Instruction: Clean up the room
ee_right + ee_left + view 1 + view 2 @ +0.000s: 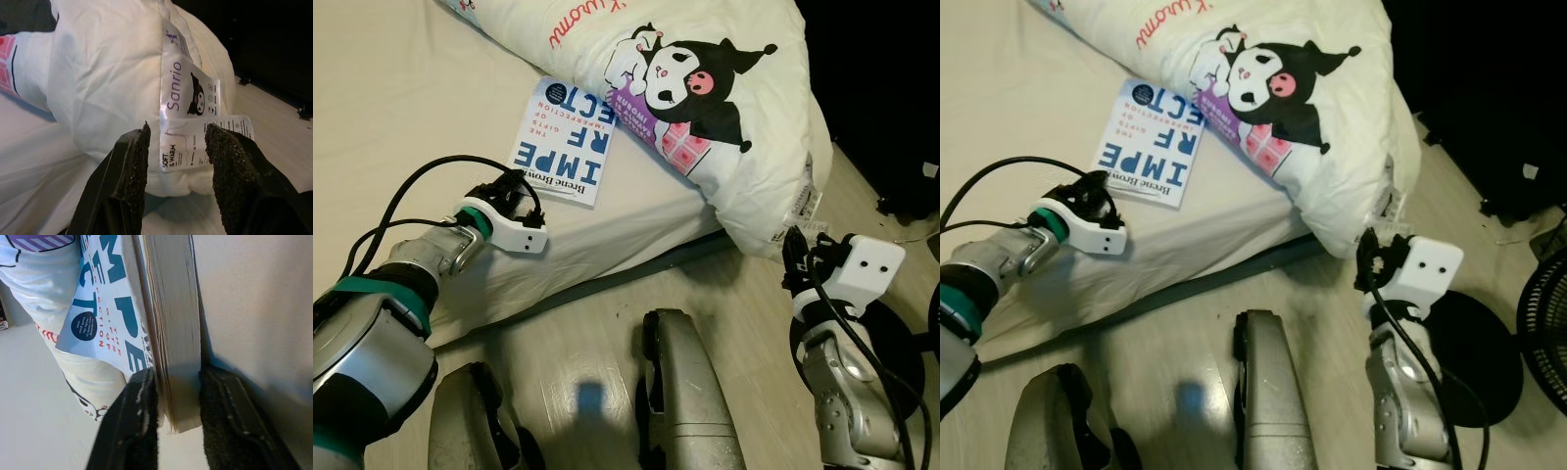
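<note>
Lying on a cream-sheeted bed (pixel 401 88) is a white paperback book with big blue letters on its cover (pixel 563 142), its far corner tucked under a plump white pillow printed with a black-and-pink cartoon character (pixel 705 108). The left gripper (pixel 516 196) sits at the book's near edge; in the left wrist view its jaws stand one on each side of the book's lower corner, the left fingers (pixel 132 426) against the cover side and the page block (pixel 173 333) between them, so they appear to be clasped about the book, though how tightly cannot be told. A black cable (pixel 421 186) loops from that wrist back along the silver forearm. The right gripper (pixel 793 257) is held at the pillow's overhanging end, just off the edge of the bed. In the right wrist view its jaws are spread apart, the right fingers (pixel 129 171) flanking a shiny white sewn-in care label with purple lettering (pixel 188 117), and the pillow's corner lies just ahead of them, not clearly pinched. Below the jaws is a pale wooden floor (pixel 597 352), with the robot's own grey legs (pixel 680 392) on it. Beyond the right gripper, to its outer side, a round black fan base (pixel 1474 352) rests on the floor.
</note>
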### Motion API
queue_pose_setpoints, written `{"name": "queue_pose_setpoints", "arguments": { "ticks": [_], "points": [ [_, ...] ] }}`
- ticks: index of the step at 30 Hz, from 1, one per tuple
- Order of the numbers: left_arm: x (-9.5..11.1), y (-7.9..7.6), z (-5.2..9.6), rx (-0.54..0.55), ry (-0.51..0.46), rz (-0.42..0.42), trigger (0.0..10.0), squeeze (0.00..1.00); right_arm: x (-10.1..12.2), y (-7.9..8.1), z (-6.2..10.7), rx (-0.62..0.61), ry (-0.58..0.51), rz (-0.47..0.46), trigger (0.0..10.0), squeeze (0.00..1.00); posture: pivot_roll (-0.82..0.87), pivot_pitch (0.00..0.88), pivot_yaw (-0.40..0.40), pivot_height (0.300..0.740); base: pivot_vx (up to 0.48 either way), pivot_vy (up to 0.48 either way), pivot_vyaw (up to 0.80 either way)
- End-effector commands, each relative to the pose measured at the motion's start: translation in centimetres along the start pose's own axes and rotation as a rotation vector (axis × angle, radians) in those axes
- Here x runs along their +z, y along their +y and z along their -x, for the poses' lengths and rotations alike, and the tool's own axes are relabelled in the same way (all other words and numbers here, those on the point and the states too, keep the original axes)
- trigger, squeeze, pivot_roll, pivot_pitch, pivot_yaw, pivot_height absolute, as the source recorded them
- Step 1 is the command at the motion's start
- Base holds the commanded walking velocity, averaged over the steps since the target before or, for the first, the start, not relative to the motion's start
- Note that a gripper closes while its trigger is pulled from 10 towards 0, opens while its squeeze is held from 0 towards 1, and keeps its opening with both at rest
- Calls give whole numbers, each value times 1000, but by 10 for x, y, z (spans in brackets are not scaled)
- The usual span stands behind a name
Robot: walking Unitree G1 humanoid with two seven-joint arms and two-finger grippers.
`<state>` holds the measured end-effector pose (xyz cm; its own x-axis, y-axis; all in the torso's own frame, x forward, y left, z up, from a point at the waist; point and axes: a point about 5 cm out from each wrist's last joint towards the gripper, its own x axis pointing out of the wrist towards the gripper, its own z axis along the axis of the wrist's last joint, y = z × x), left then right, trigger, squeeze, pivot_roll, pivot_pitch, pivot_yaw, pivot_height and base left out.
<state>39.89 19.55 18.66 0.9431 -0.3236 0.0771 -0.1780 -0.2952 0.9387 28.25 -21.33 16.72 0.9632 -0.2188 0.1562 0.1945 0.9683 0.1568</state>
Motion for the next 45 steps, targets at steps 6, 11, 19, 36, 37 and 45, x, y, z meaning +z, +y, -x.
{"name": "queue_pose_setpoints", "arguments": {
  "ticks": [6, 11, 19, 36, 37, 45],
  "points": [
    [-11, 3, 5, 59, 54, 90, 0, 0, -4, 0, 0, -13, 19, -15, 10000, 0, -331, 381, 19, 520, 0, 0, 0],
    [-21, 9, 8, 144, 93, 160, 0, 0, -1, 8, -9, 4, 1, -40, 10000, 0, -274, 351, 27, 520, 0, 0, 0],
    [-43, 3, 30, 317, 229, 282, 0, 0, 10, 14, -24, 7, -65, -66, 10000, 0, -164, 275, 41, 520, 0, 0, 0],
    [-104, -43, 116, 399, 713, 381, 10000, 0, -10, -33, -51, -408, -84, 273, 10000, 0, -56, 206, 45, 520, 0, 0, 0],
    [-104, -43, 116, 399, 713, 381, 10000, 0, -10, -33, -51, -408, -84, 273, 10000, 0, -56, 206, 45, 520, 0, 0, 0],
    [-163, -57, 195, 246, 1100, 308, 10000, 0, -13, -62, -58, -550, -58, 334, 10000, 0, -26, 213, 41, 520, 0, 0, 0]
  ]
}}
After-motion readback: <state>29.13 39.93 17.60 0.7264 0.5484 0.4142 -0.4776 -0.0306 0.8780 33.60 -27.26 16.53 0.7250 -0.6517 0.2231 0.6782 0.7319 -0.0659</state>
